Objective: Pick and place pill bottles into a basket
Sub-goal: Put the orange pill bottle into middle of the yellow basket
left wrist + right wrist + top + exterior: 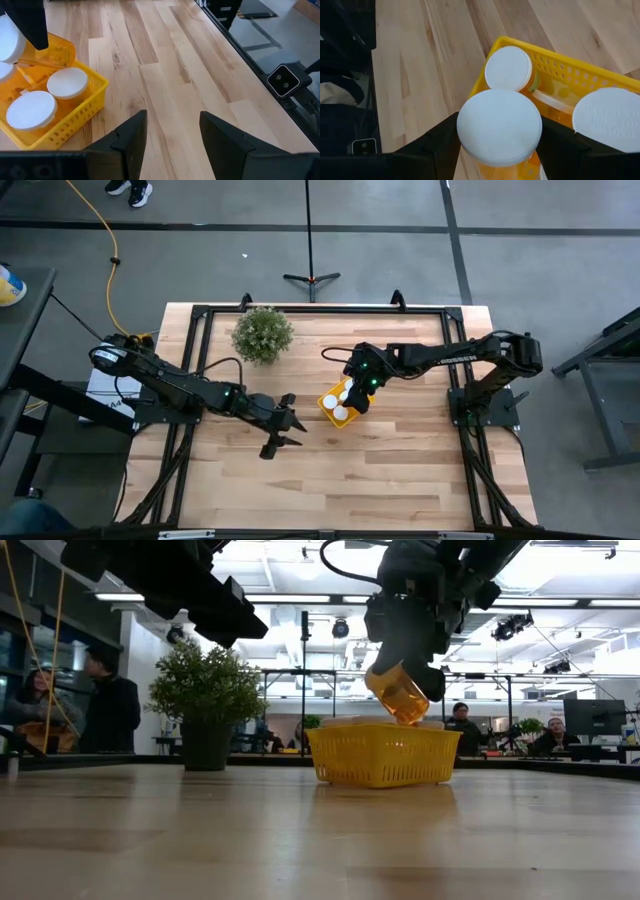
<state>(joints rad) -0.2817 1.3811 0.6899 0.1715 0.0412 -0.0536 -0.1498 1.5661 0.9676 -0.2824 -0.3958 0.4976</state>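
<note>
Right gripper (415, 675) clamped on a pill bottle (398, 693), tilted, orange body hanging just above the rim of the yellow basket (380, 760). In the right wrist view, white cap (499, 125) squeezed between both dark fingers, poised over the basket's near edge rather than its middle. Already inside: several capped bottles (67, 82), packed close, little free floor left. Left gripper (283, 425) hovering beside the basket above bare wood, fingers spread wide and holding nothing.

Likely trouble from here: release while tilted and over the rim, then a bounce off the wall and a roll across the table (400, 470). Equally possible: landing on a neighbour's cap and toppling out, given the low walls. Descent too far could press bottle against bottle and shove the light basket sideways. Safer judged: shift inward over the open gap before letting go. Potted plant (262, 333) well apart, no hazard.
</note>
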